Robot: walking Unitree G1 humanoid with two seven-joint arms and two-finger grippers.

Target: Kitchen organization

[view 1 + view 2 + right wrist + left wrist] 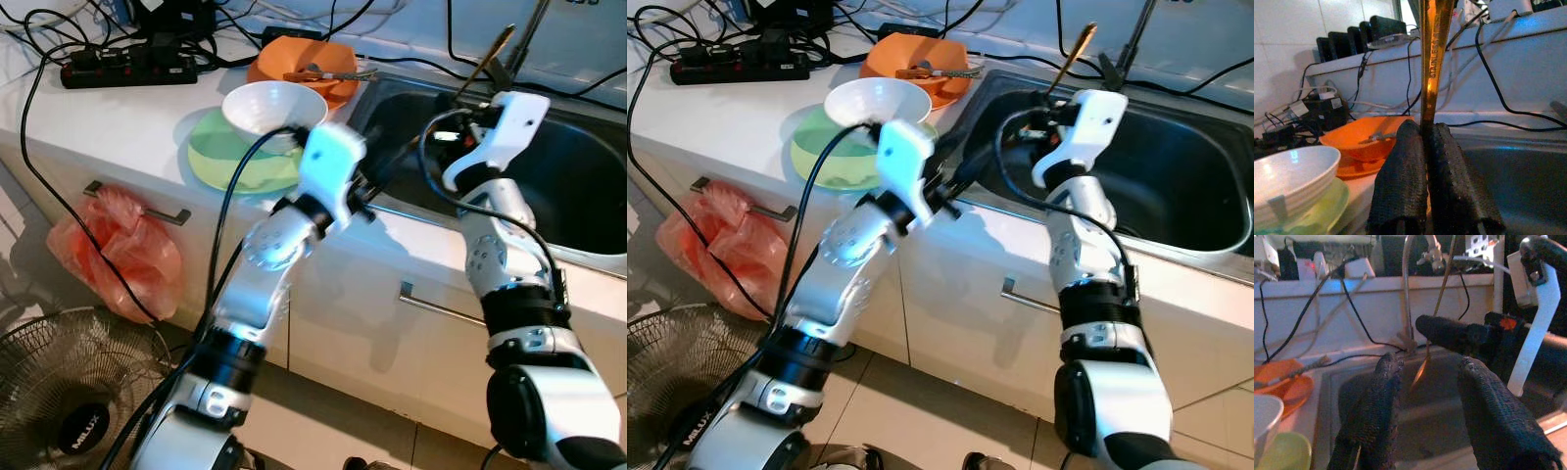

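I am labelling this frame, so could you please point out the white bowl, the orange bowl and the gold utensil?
white bowl (272, 106), left eye view, inner wall.
orange bowl (294, 59), left eye view, rim.
gold utensil (1434, 54), right wrist view, handle.

Head pair downward; wrist cameras close over sink (549, 186).

Silver-and-white humanoid arms, black joints, black cabling.
Both forearms brushed silver, ringed with black bands at elbow and shoulder; white plastic housings at each wrist. Left arm (265, 264) trailed by thick black cable along its length; right arm (505, 264) looped with thinner black cable near the wrist. Fingers (1374, 416) long, black, coarsely textured like woven fabric.
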